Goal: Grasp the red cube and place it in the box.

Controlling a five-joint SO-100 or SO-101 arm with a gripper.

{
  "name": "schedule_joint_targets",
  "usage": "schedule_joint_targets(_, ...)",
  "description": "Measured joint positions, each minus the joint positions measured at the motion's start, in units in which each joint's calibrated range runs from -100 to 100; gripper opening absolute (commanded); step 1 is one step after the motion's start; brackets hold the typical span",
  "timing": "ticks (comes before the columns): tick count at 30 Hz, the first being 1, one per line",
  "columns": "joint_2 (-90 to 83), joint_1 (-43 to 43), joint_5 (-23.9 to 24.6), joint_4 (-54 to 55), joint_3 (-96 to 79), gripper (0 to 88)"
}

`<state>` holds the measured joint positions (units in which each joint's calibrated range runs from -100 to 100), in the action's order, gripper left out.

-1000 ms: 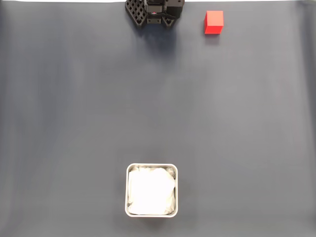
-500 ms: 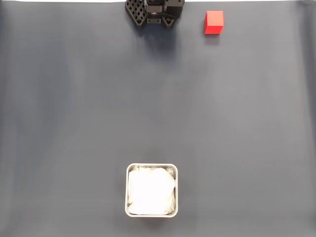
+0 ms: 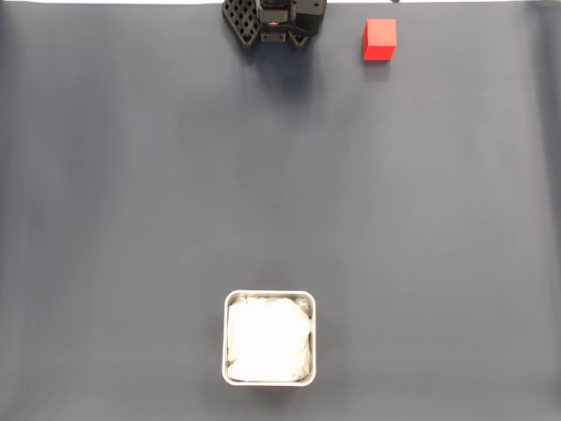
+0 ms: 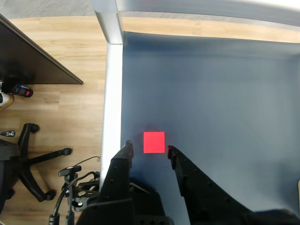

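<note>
1. Wrist view first: the gripper [image 4: 148,150] comes in from the bottom edge with its two black fingers [image 4: 123,159] spread apart, wider than the red cube [image 4: 154,141] itself.
2. The cube sits just beyond the fingertips, lined up with the gap between them. Nothing is clamped, and I can't tell whether the tips are down at cube level or up above it.
3. The cube rests flat on the dark grey mat [image 4: 211,103], near the mat's left edge in this view, just beside the pale table rim [image 4: 112,93].
4. Past that rim there's wood floor [image 4: 61,112] with the base of an office chair [image 4: 28,164] on it.
5. In the fixed view the cube [image 3: 379,39] is up by the mat's top edge, just right of the black arm parts [image 3: 273,22] poking in from the top.
6. The box [image 3: 269,338] is well apart from the cube, down near the bottom edge and a bit left of it, with white crinkly padding [image 3: 267,338] inside.
7. The cube isn't touching anything but the mat in either view.
</note>
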<state>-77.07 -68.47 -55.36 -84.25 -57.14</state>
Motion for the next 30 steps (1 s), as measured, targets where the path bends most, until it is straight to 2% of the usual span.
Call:
schedule_joint_targets(6,1.39,1.56,-1.56,2.47,-1.54,19.3)
schedule_joint_targets(21,5.21,2.67,-0.98,9.31,-6.42,20.3)
schedule_joint_targets(30,6.51,2.67,-0.68,11.46,-9.40,28.3)
